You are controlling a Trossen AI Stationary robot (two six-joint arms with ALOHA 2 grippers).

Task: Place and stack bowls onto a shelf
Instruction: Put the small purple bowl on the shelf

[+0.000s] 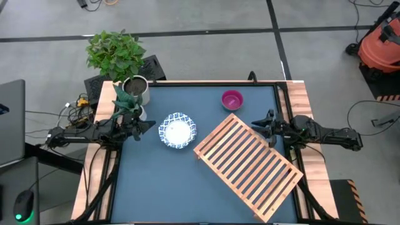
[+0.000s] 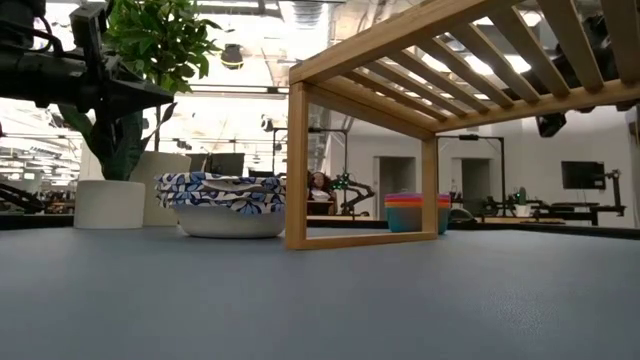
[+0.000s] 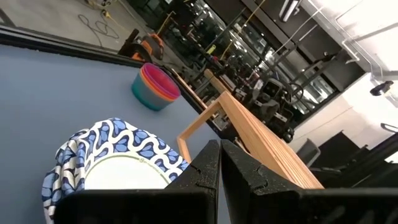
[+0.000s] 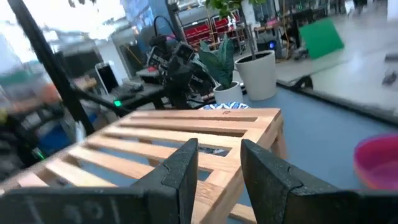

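The left gripper (image 1: 149, 124), fingers pressed together and empty, hangs just left of the patterned bowls (image 1: 177, 130), nearest to them. The slatted shelf (image 1: 248, 165) lies diagonally at right; the right gripper (image 1: 257, 123), fingers spread, hovers by its upper edge near the magenta bowl stack (image 1: 232, 99).

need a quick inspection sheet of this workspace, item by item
surface: dark blue tabletop, wood side strips
job's things: white-and-blue bowls left of centre; nested small bowls, magenta on top, at far edge; slatted shelf on the right, nothing on it
clutter: two potted plants at far left corner
grippers: left gripper shut, empty, beside the patterned bowls; right gripper open, empty, at shelf's edge
cables: bundle off the left edge
surroundings: orange vacuum on floor
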